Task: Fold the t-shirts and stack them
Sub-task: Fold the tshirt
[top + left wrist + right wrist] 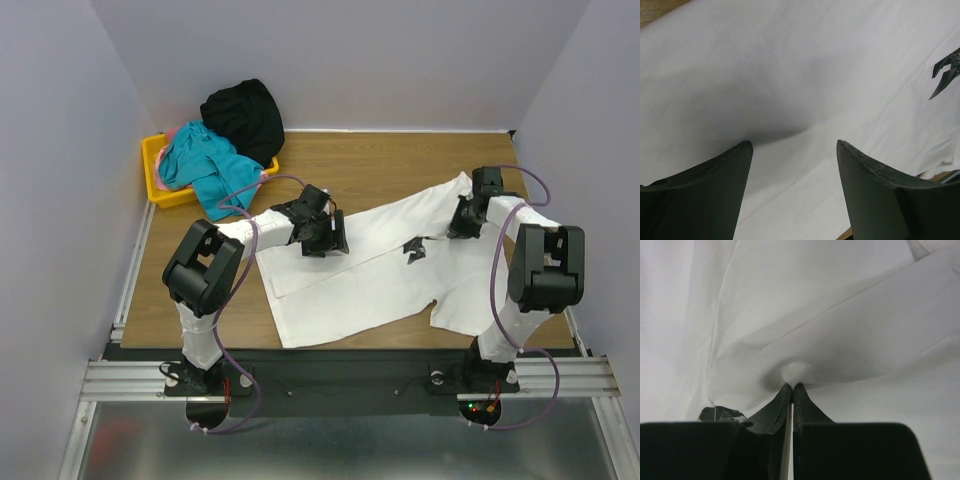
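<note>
A white t-shirt (380, 270) with a small black print (414, 250) lies spread across the middle of the wooden table. My left gripper (326, 240) hovers open just above its left part; the left wrist view shows white cloth (805, 90) between and beyond my spread fingers (865, 190). My right gripper (462, 222) is shut on a pinch of the shirt's cloth near its right shoulder; the right wrist view shows a small bump of white fabric (796, 371) caught at the fingertips.
A yellow bin (157, 180) at the back left holds a teal shirt (205, 168), a black garment (245, 118) and a bit of pink cloth (178, 133). Bare wood (390, 160) shows behind the white shirt. Walls close in on both sides.
</note>
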`<state>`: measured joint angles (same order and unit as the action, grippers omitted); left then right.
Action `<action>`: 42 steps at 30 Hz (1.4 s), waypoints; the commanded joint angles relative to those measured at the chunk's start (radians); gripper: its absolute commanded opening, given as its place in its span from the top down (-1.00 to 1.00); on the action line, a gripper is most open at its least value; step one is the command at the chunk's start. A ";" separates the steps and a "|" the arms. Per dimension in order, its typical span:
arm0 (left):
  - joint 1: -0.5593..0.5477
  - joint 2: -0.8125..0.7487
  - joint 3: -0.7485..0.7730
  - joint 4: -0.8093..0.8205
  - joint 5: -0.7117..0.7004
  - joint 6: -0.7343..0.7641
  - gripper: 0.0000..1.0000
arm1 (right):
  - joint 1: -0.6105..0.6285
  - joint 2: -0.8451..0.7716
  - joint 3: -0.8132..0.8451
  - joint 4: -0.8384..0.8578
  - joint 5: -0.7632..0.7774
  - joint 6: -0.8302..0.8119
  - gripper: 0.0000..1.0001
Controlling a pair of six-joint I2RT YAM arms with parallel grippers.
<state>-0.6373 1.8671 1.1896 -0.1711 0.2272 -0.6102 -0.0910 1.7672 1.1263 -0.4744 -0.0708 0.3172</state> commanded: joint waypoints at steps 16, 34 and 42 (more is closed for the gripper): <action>0.010 0.032 -0.033 -0.025 -0.009 0.018 -0.61 | 0.004 -0.126 0.056 -0.153 0.093 -0.041 0.93; 0.011 0.032 -0.041 -0.022 -0.002 0.015 -0.61 | 0.004 -0.028 0.085 -0.145 0.086 -0.053 0.70; 0.011 0.032 -0.041 -0.024 -0.002 0.017 -0.61 | 0.004 0.017 0.115 -0.136 0.086 -0.055 0.69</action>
<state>-0.6323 1.8694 1.1851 -0.1570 0.2413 -0.6102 -0.0906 1.7859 1.1973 -0.6220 0.0013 0.2760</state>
